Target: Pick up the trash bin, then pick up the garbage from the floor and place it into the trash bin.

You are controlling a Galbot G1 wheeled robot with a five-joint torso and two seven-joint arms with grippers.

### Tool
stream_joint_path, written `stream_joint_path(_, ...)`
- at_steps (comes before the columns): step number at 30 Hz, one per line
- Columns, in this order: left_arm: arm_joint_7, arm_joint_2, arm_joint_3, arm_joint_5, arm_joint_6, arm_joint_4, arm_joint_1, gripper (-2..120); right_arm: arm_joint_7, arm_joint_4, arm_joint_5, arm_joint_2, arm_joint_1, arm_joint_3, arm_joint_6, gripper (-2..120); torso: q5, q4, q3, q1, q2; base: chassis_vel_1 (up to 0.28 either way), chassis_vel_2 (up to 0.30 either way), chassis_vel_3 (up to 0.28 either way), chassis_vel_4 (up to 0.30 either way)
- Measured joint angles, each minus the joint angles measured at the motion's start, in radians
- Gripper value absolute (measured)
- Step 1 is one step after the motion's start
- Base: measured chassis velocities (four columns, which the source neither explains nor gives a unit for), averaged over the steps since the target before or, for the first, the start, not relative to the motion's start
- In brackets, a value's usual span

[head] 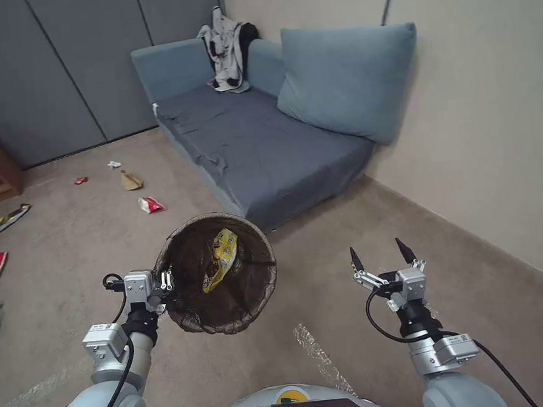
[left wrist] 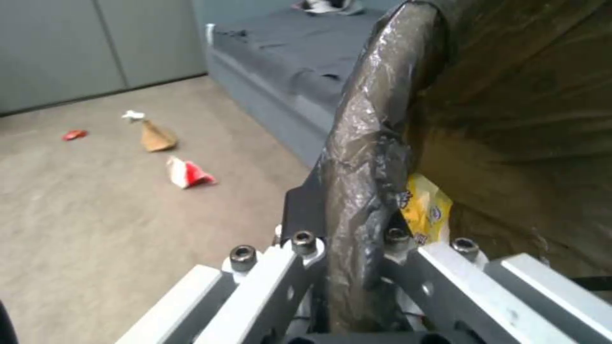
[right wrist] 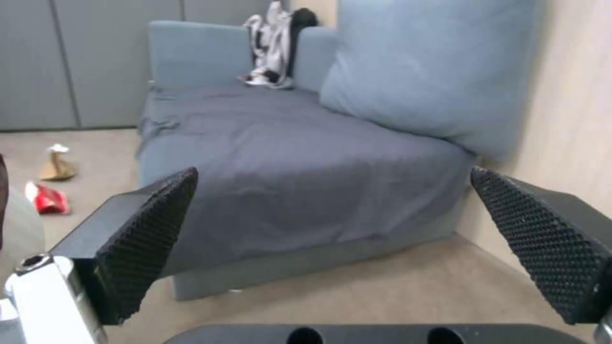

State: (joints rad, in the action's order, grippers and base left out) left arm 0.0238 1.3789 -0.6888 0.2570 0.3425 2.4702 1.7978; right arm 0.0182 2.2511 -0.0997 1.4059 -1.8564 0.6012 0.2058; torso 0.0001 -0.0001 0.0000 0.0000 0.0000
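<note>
Already the trash bin (head: 217,276) is held aloft by its bagged rim in the left claw (head: 162,284), a yellow wrapper (head: 220,257) inside; the right claw (head: 383,255) is spread wide, empty; next, the red-and-white packet (head: 150,205) beside the sofa (head: 260,147) must probably be approached.

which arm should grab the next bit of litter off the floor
Probably the right: its tool hangs open and empty, while the left tool is clamped on the trash bin rim.
</note>
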Motion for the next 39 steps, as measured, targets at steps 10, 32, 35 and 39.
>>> stream_joint_path(10, 0.001, 0.005, 0.001, -0.005, 0.0, 0.0, 0.001, 2, -0.006, -0.012, -0.009, -0.009, 0.013, 0.001, -0.009, 100, -0.0001, 0.0001, 0.0, 0.0, 0.0, 0.086, 0.088, 0.084, 0.083)
stream_joint_path(32, 0.004, 0.014, 0.003, -0.011, -0.002, -0.003, 0.001, 2, -0.009, -0.025, -0.02, -0.023, 0.037, 0.002, -0.033, 100, -0.0001, 0.0001, 0.0, 0.0, 0.0, 0.079, 0.079, 0.083, 0.08)
stream_joint_path(35, 0.004, 0.014, 0.003, -0.011, -0.003, -0.004, 0.001, 2, -0.01, -0.025, -0.021, -0.023, 0.037, 0.003, -0.036, 100, -0.0001, 0.0001, 0.0, 0.0, 0.0, 0.069, 0.083, 0.075, 0.087)
stream_joint_path(39, 0.004, 0.014, 0.004, -0.011, -0.005, -0.007, 0.001, 2, -0.011, -0.025, -0.023, -0.023, 0.036, 0.005, -0.039, 100, -0.0001, 0.0001, 0.0, 0.0, 0.0, 0.07, 0.087, 0.08, 0.066)
